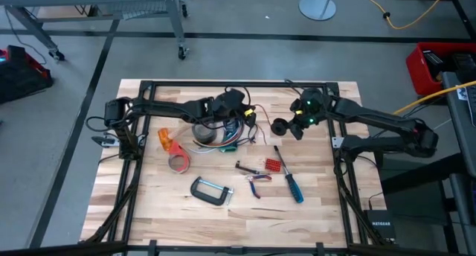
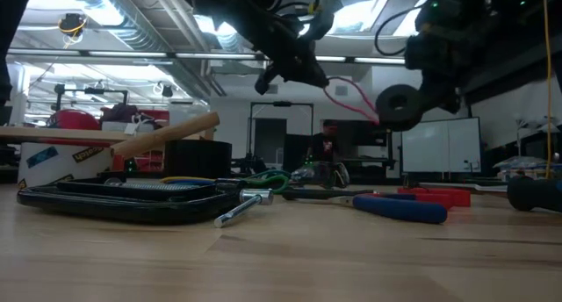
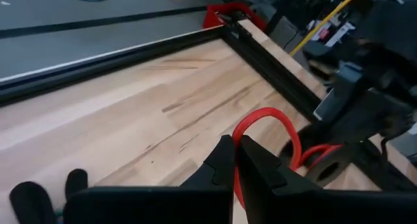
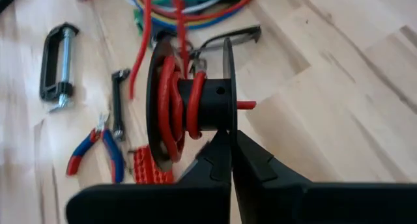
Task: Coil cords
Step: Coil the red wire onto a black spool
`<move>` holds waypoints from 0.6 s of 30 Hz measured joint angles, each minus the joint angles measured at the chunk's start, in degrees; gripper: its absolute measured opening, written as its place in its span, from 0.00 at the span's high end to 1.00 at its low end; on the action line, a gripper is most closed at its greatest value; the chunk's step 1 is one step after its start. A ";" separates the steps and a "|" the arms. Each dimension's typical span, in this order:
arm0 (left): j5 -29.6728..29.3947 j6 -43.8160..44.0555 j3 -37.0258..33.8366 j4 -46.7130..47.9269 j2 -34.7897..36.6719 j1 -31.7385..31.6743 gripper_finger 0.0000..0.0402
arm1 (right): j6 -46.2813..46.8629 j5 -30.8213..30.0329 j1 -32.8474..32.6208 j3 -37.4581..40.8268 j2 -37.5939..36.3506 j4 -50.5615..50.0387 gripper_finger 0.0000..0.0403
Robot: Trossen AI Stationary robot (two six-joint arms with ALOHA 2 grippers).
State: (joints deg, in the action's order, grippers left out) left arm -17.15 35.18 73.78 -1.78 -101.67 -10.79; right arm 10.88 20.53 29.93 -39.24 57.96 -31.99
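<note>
A red cord (image 3: 264, 114) runs from my left gripper (image 3: 234, 164) to a black spool (image 4: 195, 103), where several turns of it are wound on the core. My left gripper (image 1: 251, 113) is above the table's middle and is shut on the red cord. My right gripper (image 1: 296, 126) is just to its right and is shut on the spool (image 1: 281, 127), which is held above the table. The other cords (image 1: 227, 139), red, green, blue and white, lie in a loose pile on the table below the left gripper. My left gripper pinches the red cord (image 3: 236, 146) between its two fingertips, with a single strand across the fingers. From the fingers the cord arches up in a slack loop and runs on to the spool (image 3: 322, 162). It is clear of the table. My right gripper holds the spool by the rim of one flange (image 4: 228, 123), pinched between its two fingers. The spool is lifted clear of the table with its axis about level. The red cord (image 4: 171, 100) is wound on the core beside the other flange.
On the table are a C-clamp (image 1: 210, 190), a blue-handled screwdriver (image 1: 291, 181), pliers (image 1: 257, 183), a red bit holder (image 1: 273, 165), a grey tape roll (image 1: 204, 133), an orange-red tape roll (image 1: 178, 161) and an orange piece (image 1: 164, 139). A black frame (image 1: 223, 85) runs round the table.
</note>
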 joint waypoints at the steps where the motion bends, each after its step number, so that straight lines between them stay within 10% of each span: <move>1: 0.24 0.02 0.00 -0.39 0.00 -0.09 1.00 | 0.58 0.01 0.00 0.00 0.79 1.15 1.00; 18: 2.88 1.95 0.00 -2.24 -0.02 2.20 1.00 | 11.35 -7.33 -6.37 0.02 15.95 25.87 1.00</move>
State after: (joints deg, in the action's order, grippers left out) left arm -14.27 37.13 73.78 -4.01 -101.69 -8.58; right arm 22.23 13.20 23.57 -39.22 73.91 -6.12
